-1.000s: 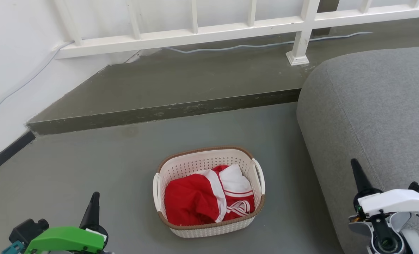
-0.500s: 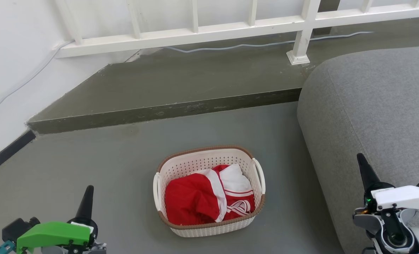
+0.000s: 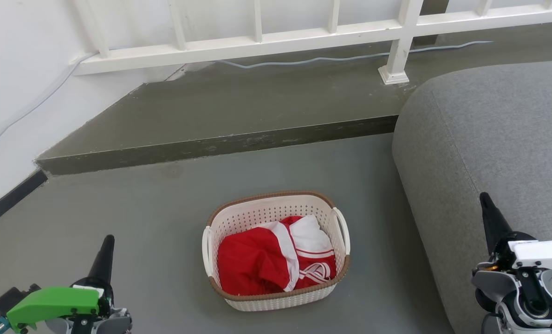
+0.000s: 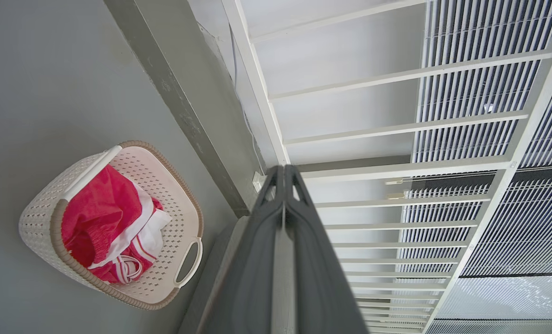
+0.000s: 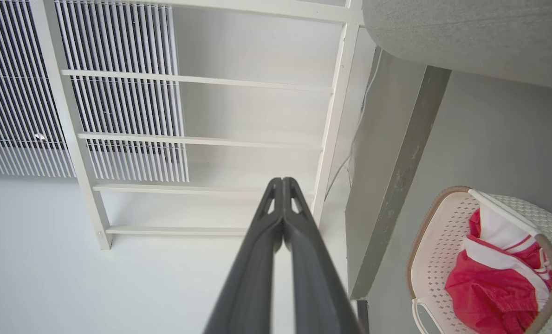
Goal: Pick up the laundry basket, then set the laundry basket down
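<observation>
Grey floor [image 3: 141, 222] with a raised dark step [image 3: 220, 146], white railing [image 3: 257, 44] behind, grey sofa [image 3: 489, 139] on the right. The laundry basket [image 3: 266, 214] sits on the floor near the sofa's left side, not touching it, with red-and-white clothing [image 3: 252, 264] inside. Left tool [image 3: 107, 242] is low at left, right tool [image 3: 485, 202] over the sofa edge, both clenched on nothing, fingers pressed together, well apart from the basket.

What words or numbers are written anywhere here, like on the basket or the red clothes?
None: no words or numbers can be read. The red-and-white clothing in the laundry basket bears a white looped mark, not legible as letters.
</observation>
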